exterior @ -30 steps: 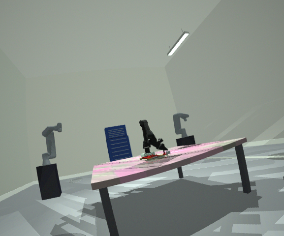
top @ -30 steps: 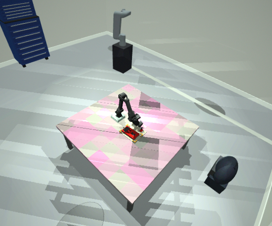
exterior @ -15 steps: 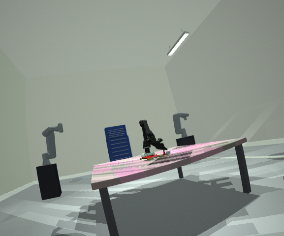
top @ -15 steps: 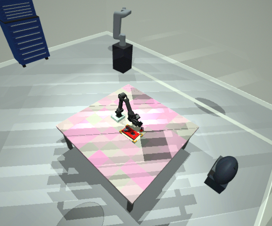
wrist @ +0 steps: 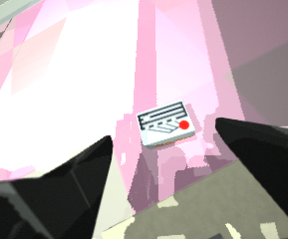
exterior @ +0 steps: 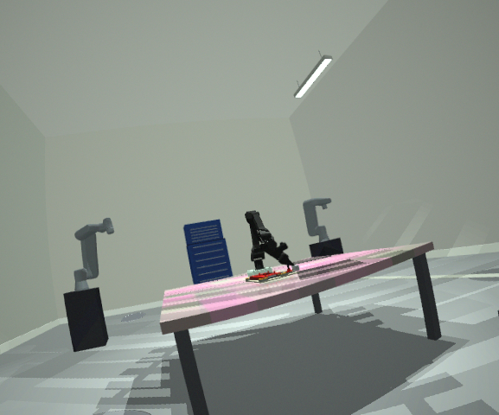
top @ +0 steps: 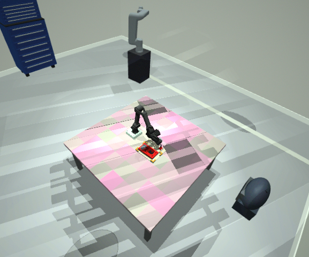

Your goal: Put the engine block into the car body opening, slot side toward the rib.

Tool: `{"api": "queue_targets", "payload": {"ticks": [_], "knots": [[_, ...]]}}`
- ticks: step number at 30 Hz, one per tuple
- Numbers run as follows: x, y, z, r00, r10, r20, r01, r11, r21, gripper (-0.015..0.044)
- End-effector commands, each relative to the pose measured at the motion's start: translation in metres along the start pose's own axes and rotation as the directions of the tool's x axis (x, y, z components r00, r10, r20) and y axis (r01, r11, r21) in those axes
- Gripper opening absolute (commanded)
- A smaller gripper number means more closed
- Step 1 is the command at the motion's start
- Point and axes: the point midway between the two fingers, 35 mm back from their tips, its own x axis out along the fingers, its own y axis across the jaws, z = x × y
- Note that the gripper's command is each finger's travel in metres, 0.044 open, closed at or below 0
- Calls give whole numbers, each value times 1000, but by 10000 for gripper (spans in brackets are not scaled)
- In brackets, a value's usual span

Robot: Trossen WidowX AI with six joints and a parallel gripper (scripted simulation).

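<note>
The engine block point(wrist: 158, 130), a small whitish block with dark slot lines and a red dot on top, lies on the pink table beyond the board's edge in the wrist view. My gripper point(wrist: 162, 131) point(top: 160, 143) point(exterior: 291, 266) is open, and its black fingers stand apart on either side of the block's line of sight, with a gap to each side. Nothing is held. The red car body point(top: 153, 156) point(exterior: 260, 277) lies beside the gripper, with dark areas on its top. The opening and its rib are too small to tell in the top and exterior views and out of the wrist view.
The car body sits in a pale board with yellow corners point(top: 153, 160). A small red part point(top: 160, 148) is at the board's side, near the fingers. The arm's pale base point(top: 133, 133) stands behind the board on the patterned table point(top: 149, 193).
</note>
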Motion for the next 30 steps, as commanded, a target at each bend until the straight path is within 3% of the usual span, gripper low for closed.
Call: {"api": "queue_targets", "payload": {"ticks": [1,15,30], "knots": [[2,-1,2,998,6,-56,0,995,100,440],[8,0,9,960,14,-280,125,872,473,440],[6,2,21,864,-27,-503,425,574,700,440]]}}
